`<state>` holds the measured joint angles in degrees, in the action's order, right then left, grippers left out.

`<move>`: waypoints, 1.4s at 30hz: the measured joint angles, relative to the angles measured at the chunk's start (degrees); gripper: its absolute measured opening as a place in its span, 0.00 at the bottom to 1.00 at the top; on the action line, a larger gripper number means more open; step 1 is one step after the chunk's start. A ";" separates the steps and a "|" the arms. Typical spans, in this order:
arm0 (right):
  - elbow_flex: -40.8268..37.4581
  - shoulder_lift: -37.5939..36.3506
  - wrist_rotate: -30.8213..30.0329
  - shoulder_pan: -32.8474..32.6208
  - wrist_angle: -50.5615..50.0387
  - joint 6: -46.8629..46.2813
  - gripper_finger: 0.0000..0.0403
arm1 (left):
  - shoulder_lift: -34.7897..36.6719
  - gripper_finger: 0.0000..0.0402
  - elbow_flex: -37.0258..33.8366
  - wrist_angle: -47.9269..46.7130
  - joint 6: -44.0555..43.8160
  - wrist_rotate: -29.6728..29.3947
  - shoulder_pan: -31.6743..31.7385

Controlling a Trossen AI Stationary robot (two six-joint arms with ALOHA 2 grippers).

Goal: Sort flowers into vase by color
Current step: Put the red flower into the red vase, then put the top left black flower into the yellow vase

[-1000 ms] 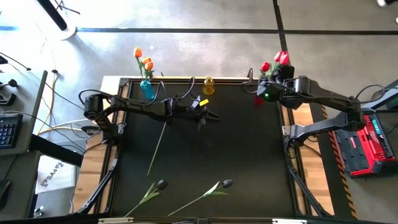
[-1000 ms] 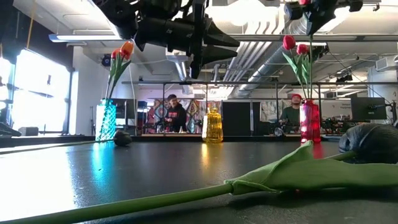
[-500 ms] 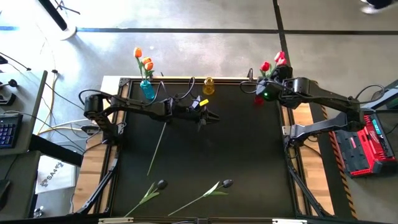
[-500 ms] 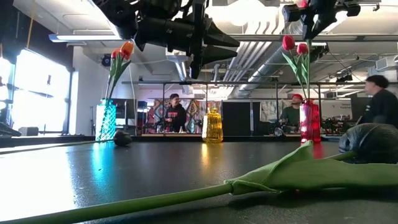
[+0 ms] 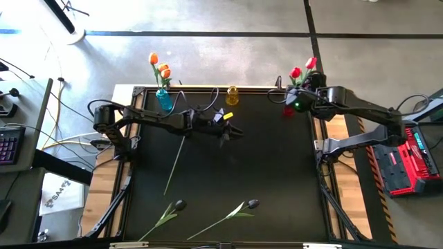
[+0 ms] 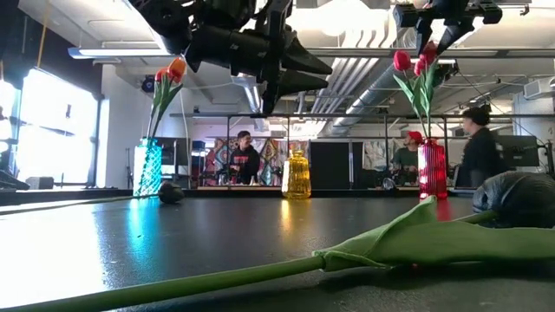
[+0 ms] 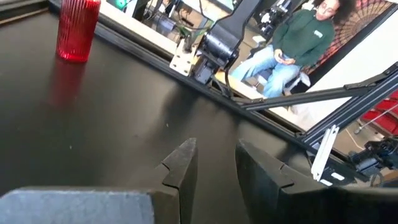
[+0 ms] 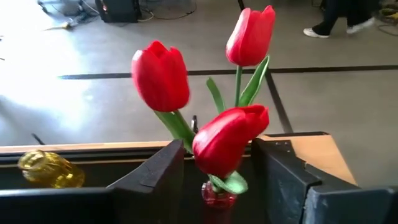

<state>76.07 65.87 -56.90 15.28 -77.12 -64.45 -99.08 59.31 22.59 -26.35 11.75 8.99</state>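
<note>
Three red tulips point(image 8: 160, 76) stand in the red vase point(image 5: 288, 109) at the table's far right. My right gripper point(image 8: 217, 152) hovers open over that vase, its fingers on either side of the lowest red head point(image 8: 230, 144), apart from it. Orange tulips point(image 5: 162, 68) stand in the blue vase point(image 5: 164, 101) at the far left. The yellow vase point(image 5: 232, 95) between them holds nothing. Two black tulips point(image 5: 180, 205) point(image 5: 252, 203) lie flat near the front edge. Another long stem point(image 5: 174, 166) lies left of centre. My left gripper point(image 5: 234, 131) hangs open above the table's middle.
Dark table with a raised frame along its far edge point(image 5: 201, 88). The three vases stand in a row at the back. People sit and walk in the room beyond the table point(image 6: 475, 143). The table's middle and right part point(image 5: 277, 166) is bare.
My right gripper has opened above the red vase and let go of a red tulip. That tulip has sunk lower into the vase beside the other two. My left arm has kept still.
</note>
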 joint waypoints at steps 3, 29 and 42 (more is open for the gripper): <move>0.02 -0.93 -0.11 -1.09 1.85 0.29 0.44 | -0.01 0.24 -0.02 -1.23 0.00 0.01 0.00; 0.04 -2.95 30.41 -19.99 22.16 12.82 0.44 | -0.01 0.23 -0.02 -0.64 2.81 -0.24 1.02; -0.07 12.49 32.69 -32.36 28.72 10.25 0.44 | 3.79 0.16 0.00 2.27 2.60 -0.24 3.28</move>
<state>76.01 78.37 -24.21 -17.08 -48.40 -54.21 -95.28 59.31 24.86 -23.75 11.51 12.28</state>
